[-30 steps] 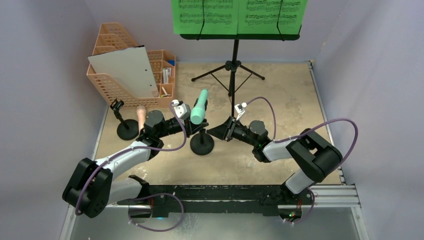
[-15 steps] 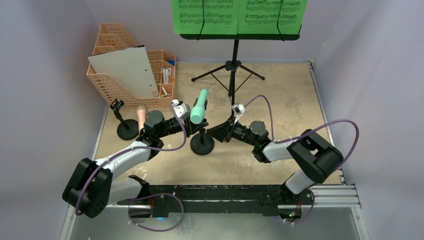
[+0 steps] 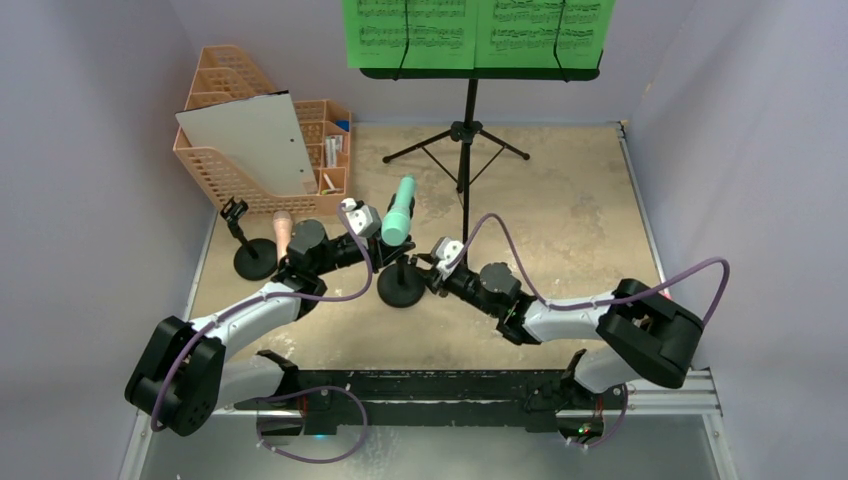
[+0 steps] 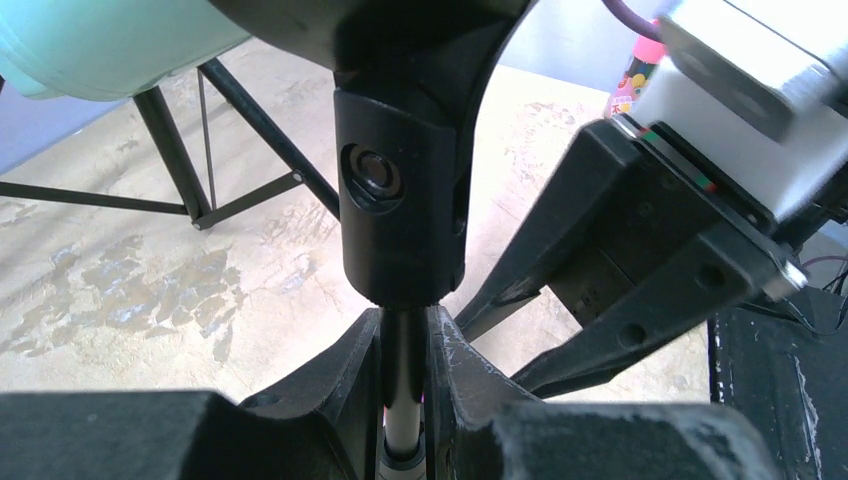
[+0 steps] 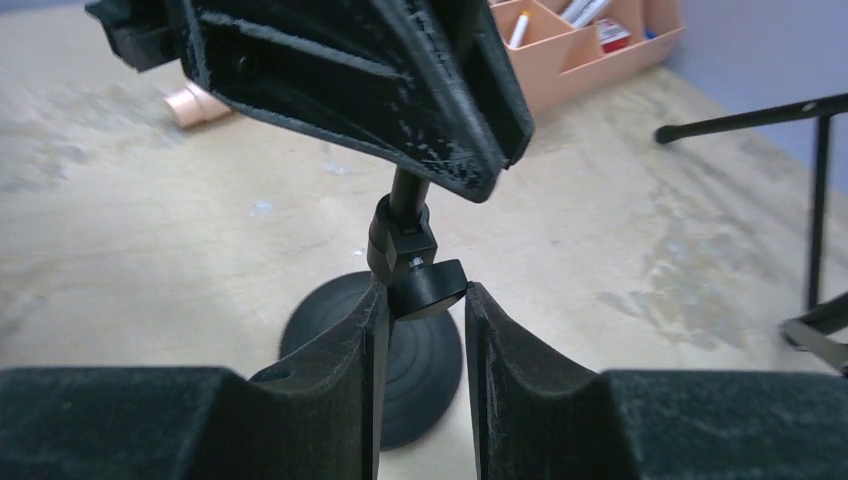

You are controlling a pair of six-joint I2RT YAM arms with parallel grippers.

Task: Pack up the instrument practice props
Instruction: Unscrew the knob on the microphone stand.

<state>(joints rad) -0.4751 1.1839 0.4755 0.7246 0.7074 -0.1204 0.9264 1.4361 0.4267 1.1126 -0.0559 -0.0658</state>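
L gripper (image 4: 403,360) is narrow, clamped on the thin stem of the holder (image 3: 400,290) just under its clip (image 4: 400,200). The mint mic (image 3: 398,212) sits tilted in that clip.

R gripper (image 5: 424,292) comes in from the opposite side, below the L gripper's fingers on the same stem. Its jaws are partway closed w/ the black knob (image 5: 428,288) between them. It looks pinched on the knob, though contact on one side is hard to confirm from the wrist view.

The holder's round base rests on the tabletop (image 3: 570,220), front-centre, between the two arms.

Pink mic (image 3: 283,232) lies flat on the tabletop just left of the L wrist, partly hidden by it. It's beside the 2nd holder (image 3: 254,258), which stands upright near the left edge.

Stand (image 3: 468,110) is at back centre on its tripod legs. Two green pages (image 3: 410,30) sit side by side on its desk.

Organizer (image 3: 215,165) is back-left, w/ the board (image 3: 250,145) leaning on its front.
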